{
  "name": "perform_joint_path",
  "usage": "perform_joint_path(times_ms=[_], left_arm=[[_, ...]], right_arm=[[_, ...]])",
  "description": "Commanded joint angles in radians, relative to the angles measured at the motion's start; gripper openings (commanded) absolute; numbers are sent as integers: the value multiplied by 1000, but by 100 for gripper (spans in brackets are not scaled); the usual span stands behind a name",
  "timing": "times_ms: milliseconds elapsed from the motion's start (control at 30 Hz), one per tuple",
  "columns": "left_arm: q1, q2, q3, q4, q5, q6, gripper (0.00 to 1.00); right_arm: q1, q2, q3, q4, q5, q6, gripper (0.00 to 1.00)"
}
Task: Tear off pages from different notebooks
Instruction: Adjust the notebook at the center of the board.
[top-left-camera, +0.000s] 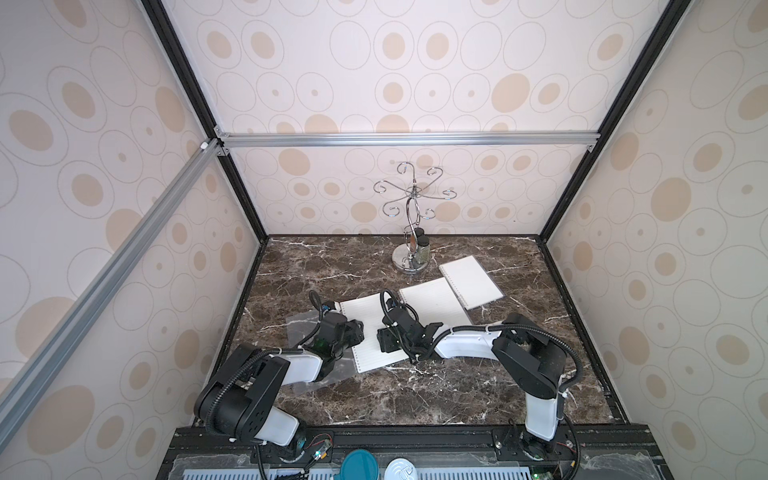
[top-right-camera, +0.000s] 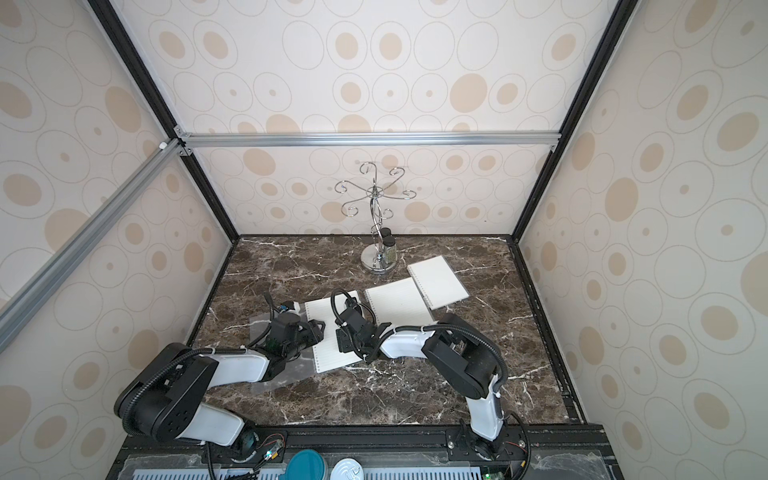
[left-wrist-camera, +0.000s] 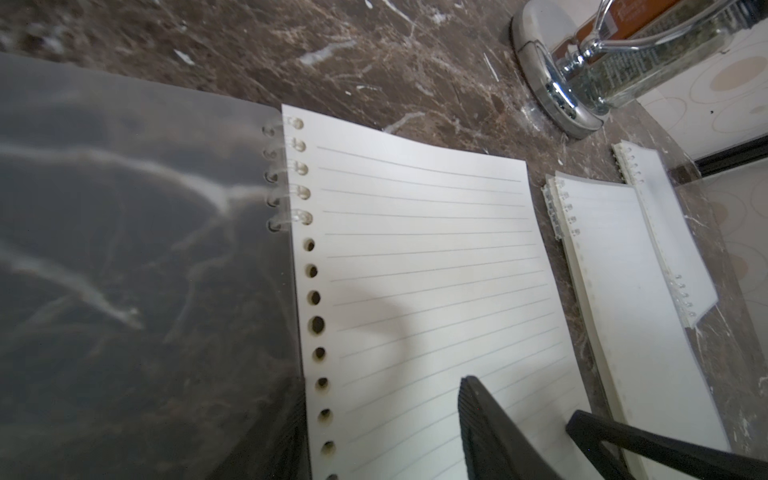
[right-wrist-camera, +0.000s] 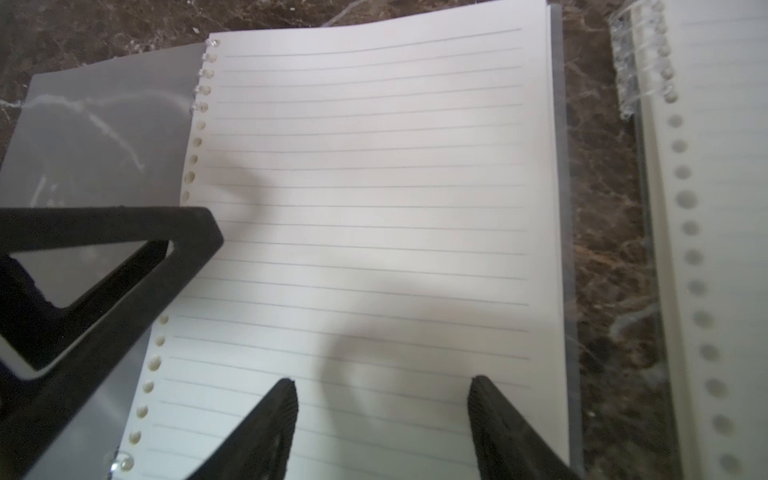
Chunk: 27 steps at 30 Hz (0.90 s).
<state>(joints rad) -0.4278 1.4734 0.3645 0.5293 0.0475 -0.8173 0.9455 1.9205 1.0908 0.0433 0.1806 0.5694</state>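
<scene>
Lined page (right-wrist-camera: 374, 187) stretches lengthwise ahead of the open right gripper (right-wrist-camera: 384, 382), its punched edge beside the open left gripper (top-left-camera: 354, 332).

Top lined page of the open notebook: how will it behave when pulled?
Probably floppy: the page is one thin sheet, one edge wavy. Likely pulls free easily: only a few rings thread its holes, the rest stand empty.

Chrome hook stand (top-left-camera: 409, 264) on marble table (top-left-camera: 415, 390); two jars (top-left-camera: 424, 251) at its base.
</scene>
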Motion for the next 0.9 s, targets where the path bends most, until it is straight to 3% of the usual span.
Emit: perform_joint_path(times_ms=[0, 400, 867], left_arm=[[-19, 18, -9, -82, 60, -27, 59], [-19, 57, 11, -98, 49, -22, 58], [-25, 120, 4, -25, 99, -29, 57]], right_arm=[[-35, -24, 13, -122, 25, -37, 69], [-46, 23, -12, -131, 53, -32, 69], [11, 76, -47, 85, -254, 89, 67]])
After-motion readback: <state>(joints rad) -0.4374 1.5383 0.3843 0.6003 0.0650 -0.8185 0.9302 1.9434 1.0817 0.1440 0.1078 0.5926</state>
